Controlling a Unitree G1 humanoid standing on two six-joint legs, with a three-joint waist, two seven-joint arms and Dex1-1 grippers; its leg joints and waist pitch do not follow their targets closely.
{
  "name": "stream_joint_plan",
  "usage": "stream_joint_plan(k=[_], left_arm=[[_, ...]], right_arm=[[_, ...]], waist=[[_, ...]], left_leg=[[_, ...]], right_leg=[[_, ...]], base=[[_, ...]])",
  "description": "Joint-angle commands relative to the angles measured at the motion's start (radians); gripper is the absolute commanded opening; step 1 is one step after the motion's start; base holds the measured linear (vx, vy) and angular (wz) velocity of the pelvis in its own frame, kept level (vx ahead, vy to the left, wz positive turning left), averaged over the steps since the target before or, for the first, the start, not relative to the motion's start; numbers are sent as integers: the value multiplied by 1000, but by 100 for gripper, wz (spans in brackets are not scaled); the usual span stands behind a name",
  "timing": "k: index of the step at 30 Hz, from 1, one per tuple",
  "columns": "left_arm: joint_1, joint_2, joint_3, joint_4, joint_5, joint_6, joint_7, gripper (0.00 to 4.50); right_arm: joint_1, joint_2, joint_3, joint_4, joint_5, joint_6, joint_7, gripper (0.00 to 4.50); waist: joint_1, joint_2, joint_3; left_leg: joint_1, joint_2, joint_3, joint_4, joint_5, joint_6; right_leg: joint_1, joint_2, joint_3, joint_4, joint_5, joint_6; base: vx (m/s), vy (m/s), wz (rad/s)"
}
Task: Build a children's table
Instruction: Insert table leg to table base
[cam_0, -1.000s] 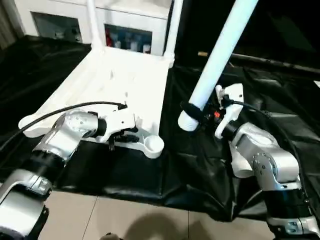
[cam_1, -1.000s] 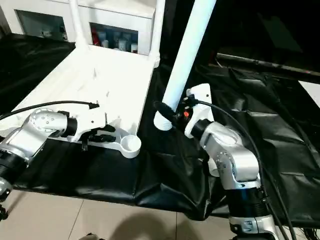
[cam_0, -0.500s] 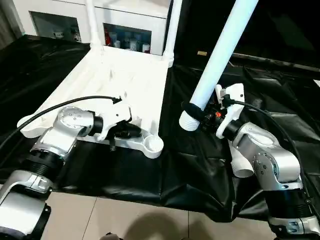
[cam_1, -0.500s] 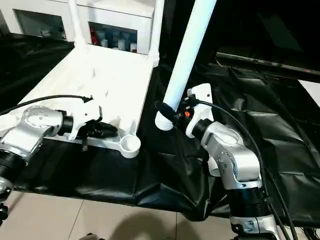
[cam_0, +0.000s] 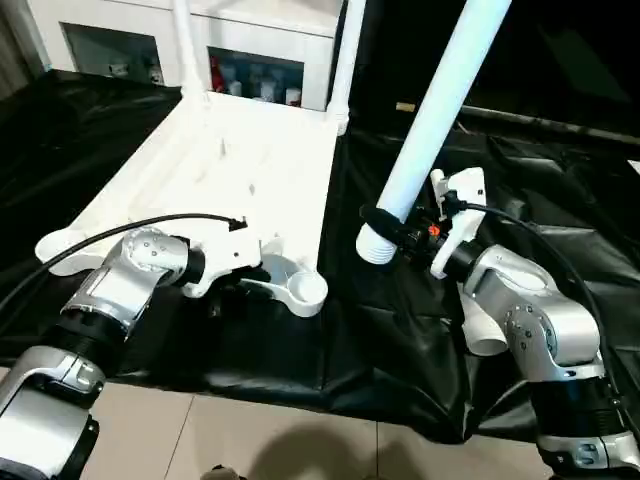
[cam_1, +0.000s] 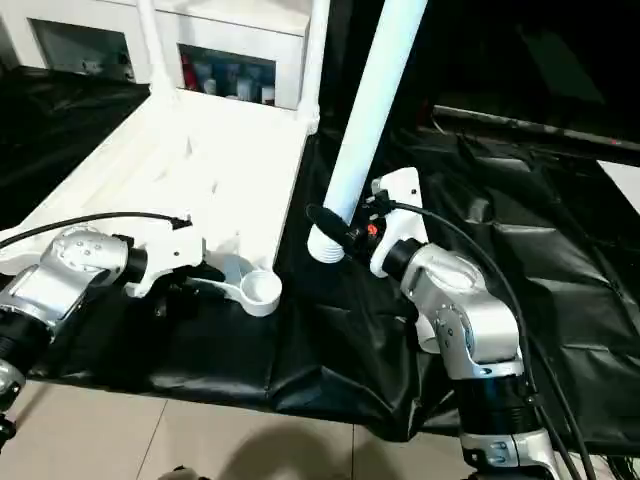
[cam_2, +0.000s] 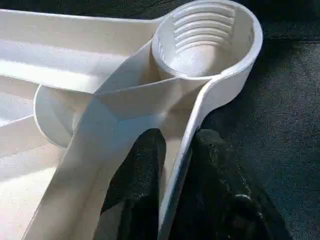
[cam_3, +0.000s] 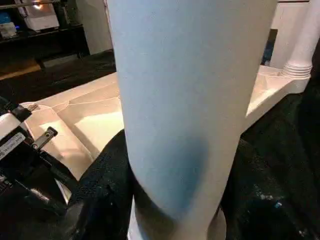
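Observation:
The white table top (cam_0: 240, 170) lies upside down on the black-draped work table, ribbed underside facing up. Two white legs (cam_0: 184, 45) (cam_0: 346, 60) stand in its far corner sockets. My left gripper (cam_2: 177, 142) is closing on the top's near rim, one finger (cam_2: 142, 165) on each side of the wall, just behind the near-right corner socket (cam_0: 306, 290). That threaded socket (cam_2: 207, 35) is vacant. My right gripper (cam_0: 395, 228) is shut on a third leg (cam_0: 435, 110), held tilted with its threaded end low, to the right of that socket. The leg (cam_3: 185, 100) fills the right wrist view.
A white cabinet with glass doors (cam_0: 250, 40) stands behind the table top. The black cover (cam_0: 400, 330) hangs in folds over the work table's near edge, with tiled floor (cam_0: 250, 440) below. Cables run along both forearms.
My left wrist has turned and its forearm has dropped slightly while coming down over the rim. The corner socket and the leg in my right gripper stay about where they were.

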Motion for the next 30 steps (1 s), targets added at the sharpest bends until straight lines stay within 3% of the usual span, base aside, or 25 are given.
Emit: stream_joint_plan(k=[1, 5, 6, 9, 13, 19, 23, 27, 29, 30], left_arm=[[-11, -10, 16, 7, -14, 15, -26, 87], [2, -6, 12, -13, -25, 39, -64, 61], [21, 6, 1, -50, -31, 87, -104, 59], [48, 17, -11, -99, -40, 140, -139, 36], [78, -13, -10, -152, -39, 267, -93, 8], [113, -88, 13, -237, -19, 450, 48, 0], [123, -108, 18, -261, -11, 477, 88, 0], [152, -125, 7, -319, 5, 437, 122, 0], [158, -115, 8, -352, 15, 429, 137, 0], [157, -121, 20, -359, 6, 435, 147, 29]], right_arm=[[10, -17, -6, -26, -4, 7, 7, 191], [9, -20, -2, -24, -5, 8, 14, 191], [12, -20, -1, -25, -5, 8, 15, 191], [15, -21, 1, -23, -8, 5, 15, 191], [17, -18, -1, -22, -8, 7, 7, 191], [23, -12, 1, -17, -12, 12, -3, 191], [25, -9, 3, -14, -15, 10, -5, 191], [26, -4, 7, -20, -14, 19, -12, 191], [29, -7, 10, -22, -14, 23, -11, 191], [30, -7, 11, -22, -14, 23, -12, 191]], waist=[[1, 26, -67], [-4, 25, -69], [-5, 19, -70], [-9, 24, -69], [-11, 26, -67], [-14, 20, -64], [-15, 19, -65], [-18, 18, -65], [-18, 12, -66], [-17, 16, -66]], left_leg=[[19, 37, -8, -75, -175, -45], [15, 35, -9, -74, -158, -44], [15, 36, -8, -73, -147, -37], [15, 37, -7, -73, -133, -26], [17, 37, -5, -73, -141, -23], [15, 36, -6, -71, -168, -25], [12, 34, -8, -71, -164, -16], [12, 36, -9, -71, -157, -9], [11, 36, -9, -72, -152, -5], [12, 36, -8, -71, -148, -5]], right_leg=[[47, -77, 47, -68, -114, -196], [51, -76, 46, -63, -84, -203], [53, -78, 47, -60, -73, -208], [52, -76, 47, -59, -44, -221], [50, -74, 47, -60, -56, -229], [52, -76, 48, -71, -134, -215], [53, -73, 47, -76, -165, -197], [51, -72, 47, -76, -150, -194], [51, -71, 46, -74, -142, -192], [50, -71, 46, -73, -138, -192]], base=[[0, 0, 0], [0, 0, 0], [0, 0, 0], [0, 0, 0], [0, 0, 0], [0, 0, 0], [0, 0, 0], [0, 0, 0], [0, 0, 0], [0, 0, 0]])
